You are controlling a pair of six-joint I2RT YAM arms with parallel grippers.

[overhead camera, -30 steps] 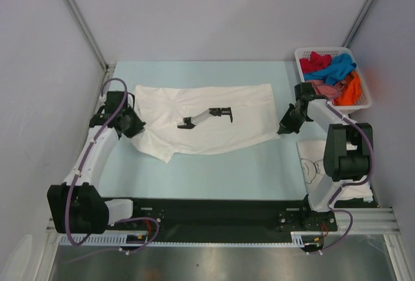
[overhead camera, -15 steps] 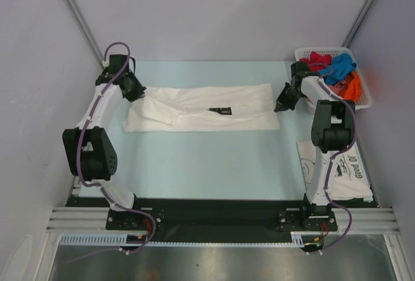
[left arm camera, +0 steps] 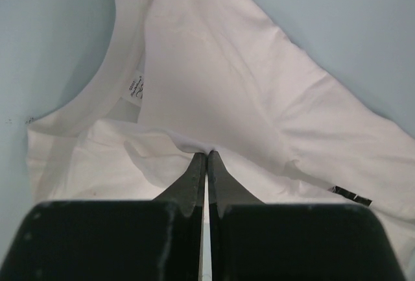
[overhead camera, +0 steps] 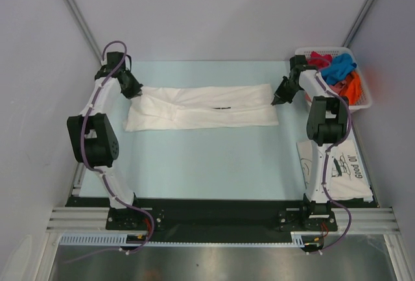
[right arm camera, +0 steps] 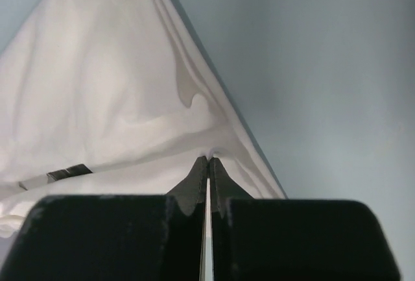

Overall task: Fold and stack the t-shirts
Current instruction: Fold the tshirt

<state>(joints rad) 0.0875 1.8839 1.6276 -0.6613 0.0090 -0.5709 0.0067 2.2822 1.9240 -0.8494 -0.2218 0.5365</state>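
Evidently both were clenched on cloth: the left end effector [left arm camera: 206,156] pinched a fold beside the collar, the right end effector [right arm camera: 209,159] a fold at the hem end. Between them the white t-shirt [overhead camera: 201,107] lay folded lengthwise on the table [overhead camera: 207,158], long axis running arm to arm (each arm nearest its own end). Its underlayers were hidden, and the dark mark [overhead camera: 224,108] on it was unreadable.

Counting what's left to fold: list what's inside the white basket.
In the basket: red shirt, blue shirt, orange shirt. The right arm covers its left side; anything there or underneath is hidden.
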